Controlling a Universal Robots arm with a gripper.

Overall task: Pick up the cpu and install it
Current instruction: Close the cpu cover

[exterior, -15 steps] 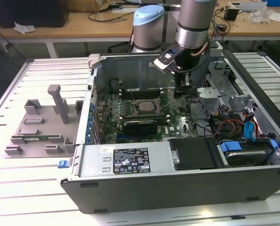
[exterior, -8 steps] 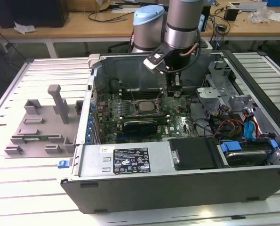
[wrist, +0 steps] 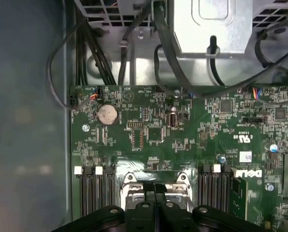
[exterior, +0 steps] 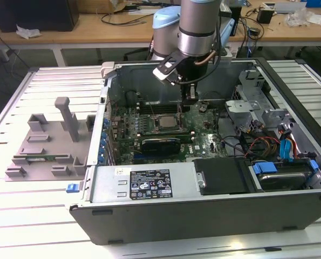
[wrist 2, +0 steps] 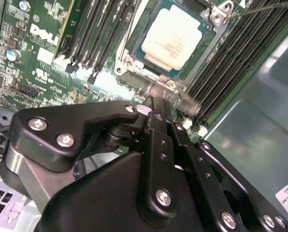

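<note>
Within its socket (wrist 2: 140,77), the cpu (wrist 2: 174,36) lies flat.

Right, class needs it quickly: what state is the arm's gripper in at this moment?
Gripper: closed, fingers together with nothing between them; the cpu lies in its socket.

**Slatted worktable, wooden bench behind**

A pale metal worktable (exterior: 20,226) with long ribbed slats takes up the lower and middle frame of the exterior view, under even, bright light. Across the top runs a light wooden bench (exterior: 95,27) on white legs (exterior: 57,54). A large dark box (exterior: 36,13) stands on it at upper left, with crumpled white paper (exterior: 28,32) beside it. Loose black cables (exterior: 128,16) lie further along, and a small black box (exterior: 265,14) sits at upper right. Dark grey floor (exterior: 4,75) shows beneath the bench at the left.
</note>
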